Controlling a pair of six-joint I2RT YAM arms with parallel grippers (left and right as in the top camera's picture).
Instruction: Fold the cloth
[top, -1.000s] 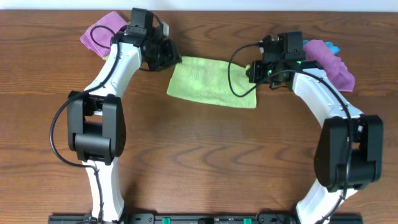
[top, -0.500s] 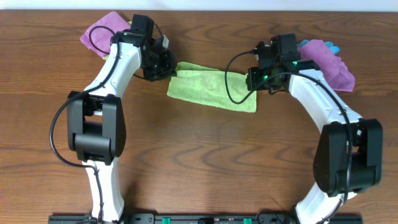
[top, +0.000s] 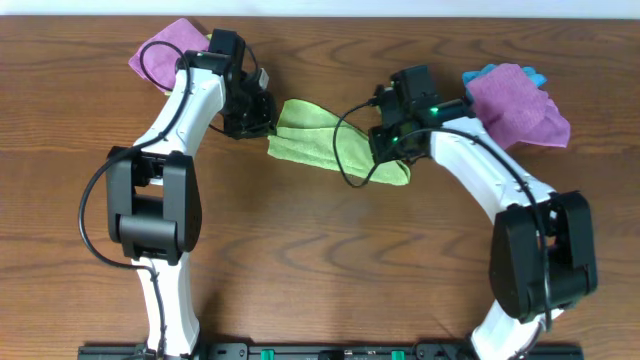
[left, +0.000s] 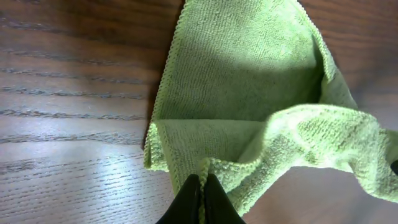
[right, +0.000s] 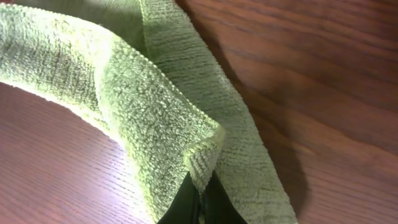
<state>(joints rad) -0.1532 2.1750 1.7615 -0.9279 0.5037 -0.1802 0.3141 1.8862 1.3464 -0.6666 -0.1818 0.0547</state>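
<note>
A lime green cloth (top: 325, 147) lies partly folded in the middle of the wooden table. My left gripper (top: 262, 122) is shut on the left corner of the cloth's upper layer; the left wrist view shows the cloth (left: 249, 106) pinched between the black fingers (left: 203, 190), its edge lifted and doubled over. My right gripper (top: 385, 145) is shut on the upper layer's right corner; the right wrist view shows the cloth (right: 155, 124) folded over the fingertips (right: 200, 198). Both corners are held above the lower half of the cloth.
A purple cloth (top: 165, 55) lies at the far left behind the left arm. Another purple cloth (top: 520, 100) with a blue one (top: 482, 75) beneath it lies at the far right. Bare wood table (top: 330, 260) lies toward the front.
Both grippers have moved toward the front with the corners of the cloth's upper layer. The right one has also moved left. The upper layer has uncovered the far edge of the cloth, which looks narrower.
</note>
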